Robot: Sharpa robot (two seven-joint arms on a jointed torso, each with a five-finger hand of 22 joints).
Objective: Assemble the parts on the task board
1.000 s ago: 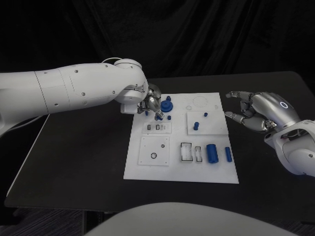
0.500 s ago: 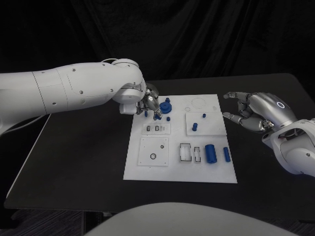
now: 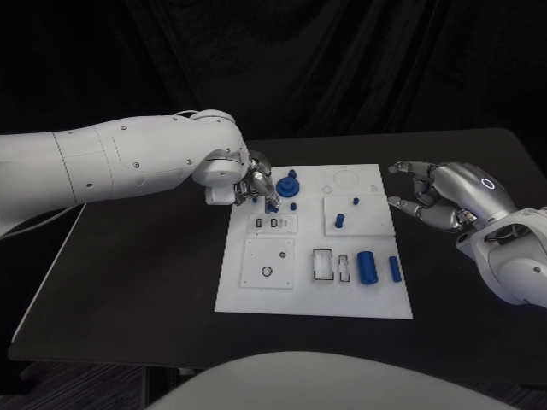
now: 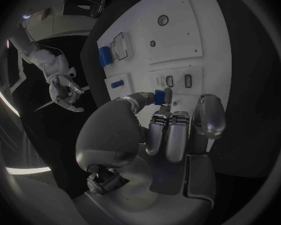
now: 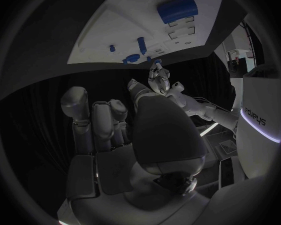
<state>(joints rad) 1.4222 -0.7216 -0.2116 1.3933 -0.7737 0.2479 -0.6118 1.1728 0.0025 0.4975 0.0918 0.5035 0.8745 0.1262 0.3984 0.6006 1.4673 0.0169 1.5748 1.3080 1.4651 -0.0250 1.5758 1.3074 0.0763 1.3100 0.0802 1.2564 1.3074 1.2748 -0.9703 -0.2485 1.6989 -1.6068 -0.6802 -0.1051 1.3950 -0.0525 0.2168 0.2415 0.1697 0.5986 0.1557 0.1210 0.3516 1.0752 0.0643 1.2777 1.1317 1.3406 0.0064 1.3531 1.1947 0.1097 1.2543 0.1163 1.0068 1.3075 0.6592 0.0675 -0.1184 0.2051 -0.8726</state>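
Observation:
The white task board (image 3: 317,295) lies mid-table. My left hand (image 3: 254,183) hovers over the board's far left corner and pinches a small blue part (image 4: 159,97) between thumb and a finger; the part (image 3: 271,203) shows just below the fingers. A blue round knob piece (image 3: 291,183) stands right beside that hand. A blue peg (image 3: 340,220) stands in a raised white plate, and a large blue cylinder (image 3: 367,266) and a blue bar (image 3: 396,267) lie nearer me. My right hand (image 3: 444,200) hangs off the board's right edge, fingers apart, holding nothing.
The black table (image 3: 138,282) has bare room left of the board. Two white slotted inserts (image 3: 332,265) lie beside the cylinder. A square plate with a ring hole (image 3: 270,261) sits on the board's near left. My left forearm (image 3: 114,166) spans the table's far left.
My left hand has drifted slightly toward me with the small blue part. My right hand has stayed in place beside the board.

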